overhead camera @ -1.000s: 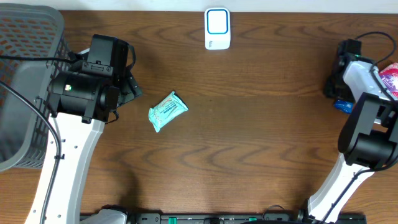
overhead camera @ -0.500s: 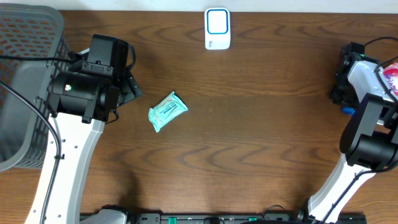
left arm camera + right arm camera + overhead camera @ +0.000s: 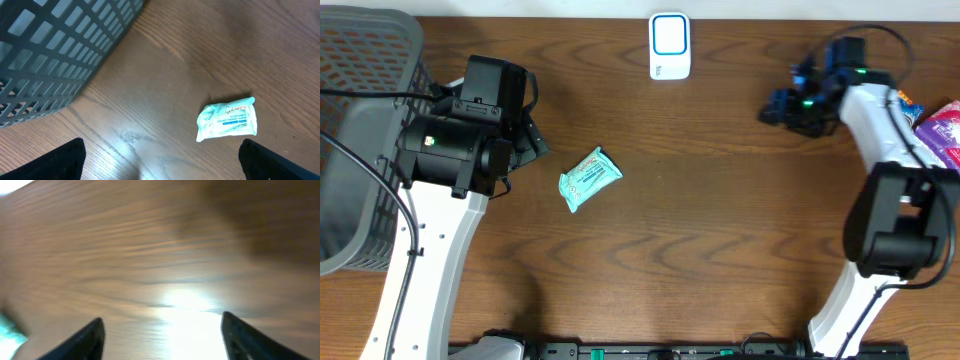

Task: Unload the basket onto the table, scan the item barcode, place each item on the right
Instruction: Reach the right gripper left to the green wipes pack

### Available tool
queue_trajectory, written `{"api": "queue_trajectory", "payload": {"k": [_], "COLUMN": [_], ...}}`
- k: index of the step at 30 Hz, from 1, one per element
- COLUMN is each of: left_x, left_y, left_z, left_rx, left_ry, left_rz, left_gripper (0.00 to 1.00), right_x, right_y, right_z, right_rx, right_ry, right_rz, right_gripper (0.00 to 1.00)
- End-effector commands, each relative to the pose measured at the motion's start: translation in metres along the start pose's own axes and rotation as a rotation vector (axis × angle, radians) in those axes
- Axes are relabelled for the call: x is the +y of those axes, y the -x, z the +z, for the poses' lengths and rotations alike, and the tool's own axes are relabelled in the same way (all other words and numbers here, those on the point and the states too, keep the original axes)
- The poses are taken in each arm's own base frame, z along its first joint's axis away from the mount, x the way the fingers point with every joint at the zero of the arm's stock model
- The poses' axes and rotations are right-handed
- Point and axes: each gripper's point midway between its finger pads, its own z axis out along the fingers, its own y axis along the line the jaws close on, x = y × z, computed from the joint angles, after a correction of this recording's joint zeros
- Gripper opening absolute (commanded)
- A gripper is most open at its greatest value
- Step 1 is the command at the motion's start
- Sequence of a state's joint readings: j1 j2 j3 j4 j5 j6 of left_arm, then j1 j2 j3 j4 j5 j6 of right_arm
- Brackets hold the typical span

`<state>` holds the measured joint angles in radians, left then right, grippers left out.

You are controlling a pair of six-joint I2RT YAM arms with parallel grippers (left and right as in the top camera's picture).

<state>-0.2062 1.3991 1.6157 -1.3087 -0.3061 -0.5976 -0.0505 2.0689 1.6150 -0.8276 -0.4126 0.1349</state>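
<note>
The item is a teal wipes packet (image 3: pixel 590 178) lying flat on the wooden table, and it also shows in the left wrist view (image 3: pixel 227 119). A white scanner (image 3: pixel 670 45) with a blue-rimmed window stands at the back middle. My left gripper (image 3: pixel 538 145) hovers just left of the packet, open and empty (image 3: pixel 160 167). My right gripper (image 3: pixel 775 108) hangs right of the scanner over bare wood. In the blurred right wrist view its jaws (image 3: pixel 162 340) stand apart with nothing between them. A teal smear (image 3: pixel 7 330) at that view's left edge may be the packet.
A dark mesh basket (image 3: pixel 360 60) fills the back left corner and reaches into the left wrist view (image 3: pixel 50 50). Pink and red packaged goods (image 3: pixel 940 125) lie at the right table edge.
My right arm has swung from the right table edge leftward to beside the scanner, and its jaws have spread wider. The left arm and the packet have stayed put.
</note>
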Motion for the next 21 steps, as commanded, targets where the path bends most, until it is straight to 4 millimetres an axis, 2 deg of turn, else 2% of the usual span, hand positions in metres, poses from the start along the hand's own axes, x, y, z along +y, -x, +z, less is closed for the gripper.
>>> {"api": "queue_trajectory", "payload": {"k": [1, 4, 7, 12, 16, 21], "left_x": [0.003, 0.003, 0.003, 0.003, 0.003, 0.003], "left_y": [0.003, 0.003, 0.003, 0.003, 0.003, 0.003], "left_z": [0.0, 0.0, 0.0, 0.0, 0.0, 0.0], "left_rx": [-0.012, -0.012, -0.012, -0.012, -0.012, -0.012], "left_ry": [0.018, 0.018, 0.018, 0.018, 0.018, 0.018], "left_rz": [0.008, 0.008, 0.008, 0.008, 0.008, 0.008], "left_gripper": [0.98, 0.98, 0.98, 0.98, 0.98, 0.98], "right_x": [0.069, 0.11, 0.149, 0.207, 0.241, 0.259], "right_y": [-0.015, -0.029, -0.045, -0.077, -0.099, -0.127], "right_z": [0.01, 0.029, 0.051, 0.093, 0.121, 0.143], "right_rx": [0.044, 0.067, 0.082, 0.112, 0.125, 0.176], "right_ry": [0.166, 0.197, 0.231, 0.287, 0.329, 0.343], "right_rz": [-0.139, -0.237, -0.325, -0.382, -0.39, -0.386], "right_gripper": [0.75, 0.77, 0.76, 0.78, 0.78, 0.73]}}
